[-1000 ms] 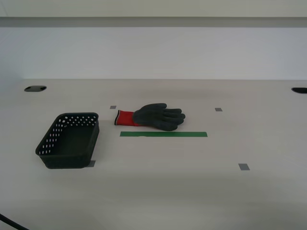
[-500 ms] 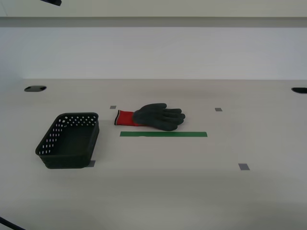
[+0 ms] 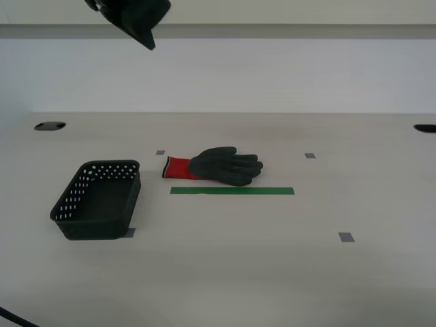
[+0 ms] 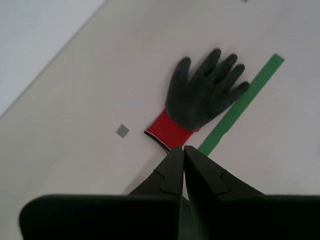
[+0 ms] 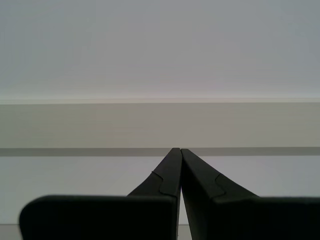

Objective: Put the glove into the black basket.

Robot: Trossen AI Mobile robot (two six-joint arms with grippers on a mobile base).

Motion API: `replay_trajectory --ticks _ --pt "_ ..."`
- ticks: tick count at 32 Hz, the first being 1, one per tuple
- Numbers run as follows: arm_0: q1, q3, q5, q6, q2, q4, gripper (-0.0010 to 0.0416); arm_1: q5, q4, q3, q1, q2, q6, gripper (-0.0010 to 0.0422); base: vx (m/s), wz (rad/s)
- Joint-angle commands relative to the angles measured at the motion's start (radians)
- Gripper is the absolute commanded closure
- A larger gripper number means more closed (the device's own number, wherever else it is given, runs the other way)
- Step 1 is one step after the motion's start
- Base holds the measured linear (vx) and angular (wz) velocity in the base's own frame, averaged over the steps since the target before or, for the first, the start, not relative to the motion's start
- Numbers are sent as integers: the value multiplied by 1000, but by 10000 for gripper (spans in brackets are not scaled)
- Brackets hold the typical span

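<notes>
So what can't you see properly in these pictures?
- The arm in the exterior view: cut off by the top edge, so only part of my second arm shows.
- The basket: only a sliver appears in the second wrist view.
- The glove: its underside is hidden against the table, and my second gripper blocks the table right beneath it.
- My first gripper: only a blank wall lies beyond it, no glove or basket.

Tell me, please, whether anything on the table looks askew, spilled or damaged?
Nothing stands out. The glove lies flat on the table behind the green tape strip, whole and dry. The black basket sits upright and empty toward the exterior view's left. My second gripper hangs shut above the glove's cuff.
</notes>
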Motion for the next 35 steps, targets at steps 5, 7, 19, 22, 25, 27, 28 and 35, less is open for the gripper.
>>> replay_trajectory --ticks 5,7,19,22,25,27,28,35 --pt "0 2 0 0 0 3 405 2 -65 173 -47 259 2 412 0 0" --pt "0 2 0 0 0 0 405 2 -81 215 -57 324 -9 412 0 0" --pt "0 2 0 0 0 0 405 3 -104 405 -134 600 -156 412 0 0" --pt "0 2 0 0 0 0 405 3 -104 454 -160 667 -183 412 0 0" --pt "0 2 0 0 0 0 405 3 -114 533 -179 755 -245 412 0 0" --pt "0 2 0 0 0 0 405 3 -132 589 -184 806 -267 412 0 0" --pt "0 2 0 0 0 0 405 3 -146 628 -187 840 -279 412 0 0" --pt "0 2 0 0 0 1 405 1 -406 1009 -192 1094 -326 412 0 0"
